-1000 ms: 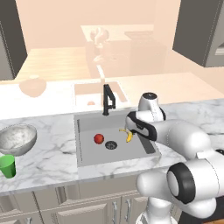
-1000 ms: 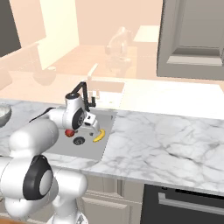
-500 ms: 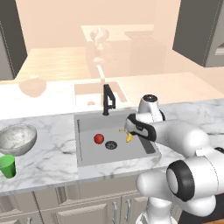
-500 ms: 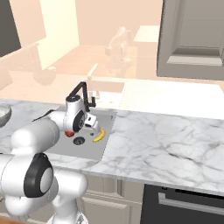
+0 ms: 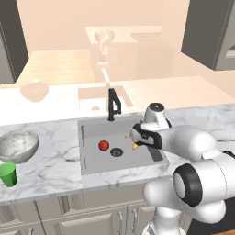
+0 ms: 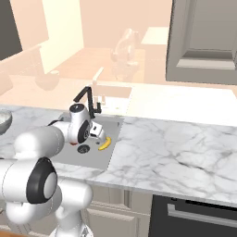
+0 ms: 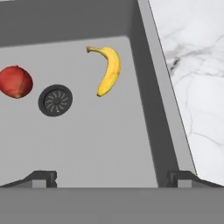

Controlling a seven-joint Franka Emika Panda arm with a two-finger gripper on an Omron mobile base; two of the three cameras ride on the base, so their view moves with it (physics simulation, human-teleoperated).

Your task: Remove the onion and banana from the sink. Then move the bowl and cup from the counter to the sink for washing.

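The glossy red onion (image 7: 15, 82) lies on the floor of the grey sink (image 7: 87, 144), left of the round drain (image 7: 55, 100). To the drain's right, near the sink's right wall, lies the yellow banana (image 7: 109, 70). My gripper (image 7: 111, 179) hangs open above the sink's right half, over the banana, with nothing between its fingertips (image 7: 41, 177). From the left base, the gripper (image 5: 137, 140) hides most of the banana (image 5: 135, 146), while the onion (image 5: 104, 145) is in plain sight. The speckled bowl (image 5: 17, 146) and green cup (image 5: 7, 174) stand on the counter (image 5: 50, 160) left of the sink.
A black faucet (image 5: 112, 104) rises at the back rim of the sink. White marble (image 6: 176, 148) stretches right of the sink. Cabinet fronts run below the counter edge, and my own white arm crosses the sink's right side.
My hand has crept a little left and down over the sink toward the banana. The jaws stay open; onion, banana, bowl and cup have not moved.
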